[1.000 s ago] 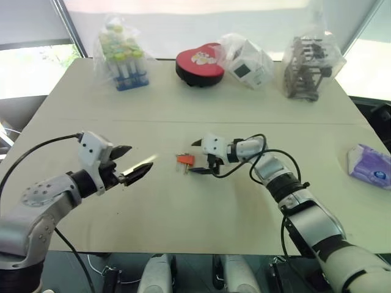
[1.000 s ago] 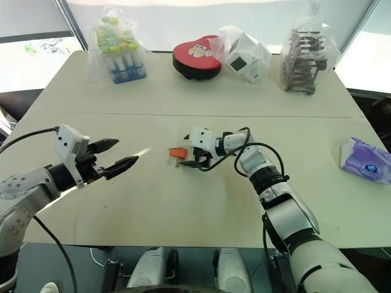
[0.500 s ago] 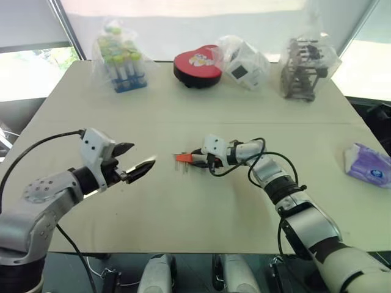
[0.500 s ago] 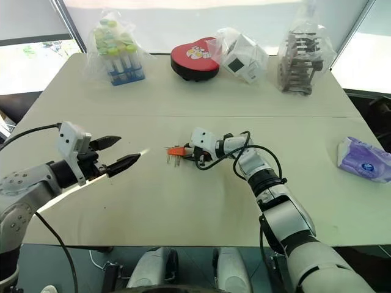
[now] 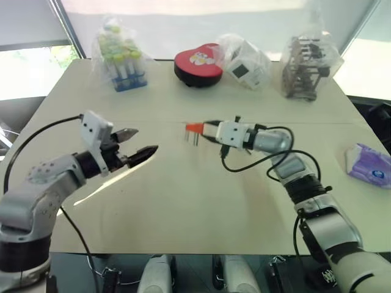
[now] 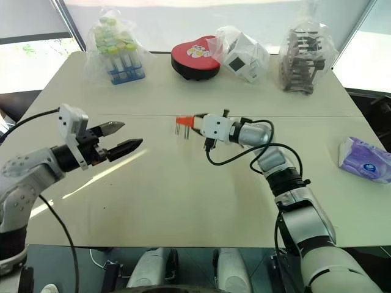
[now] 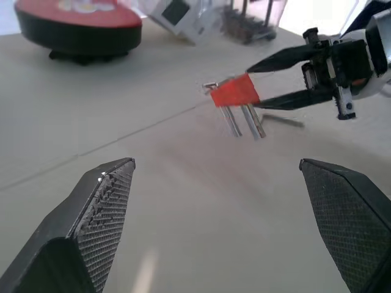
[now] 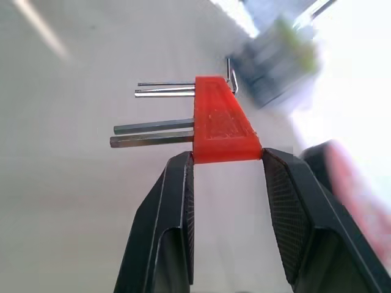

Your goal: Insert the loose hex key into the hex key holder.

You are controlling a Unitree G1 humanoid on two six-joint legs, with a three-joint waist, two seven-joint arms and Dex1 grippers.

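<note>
Clamping the small orange plastic hex key holder (image 8: 221,122) in the right gripper (image 5: 204,130), aloft at twelve o'clock above the beige table (image 5: 183,201). Hovering left gripper (image 5: 139,145) spread wide, empty. Likely next: handing the holder to the left gripper.

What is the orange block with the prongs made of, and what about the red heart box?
The hex key holder looks like plastic: solid orange, matte, slightly grainy on its face. The keys sticking out of it look like metal, thin, straight and grey with a dull shine. The red heart-shaped box has a smooth, glossy lid, maybe tin or plastic; from here I can't tell which.
</note>
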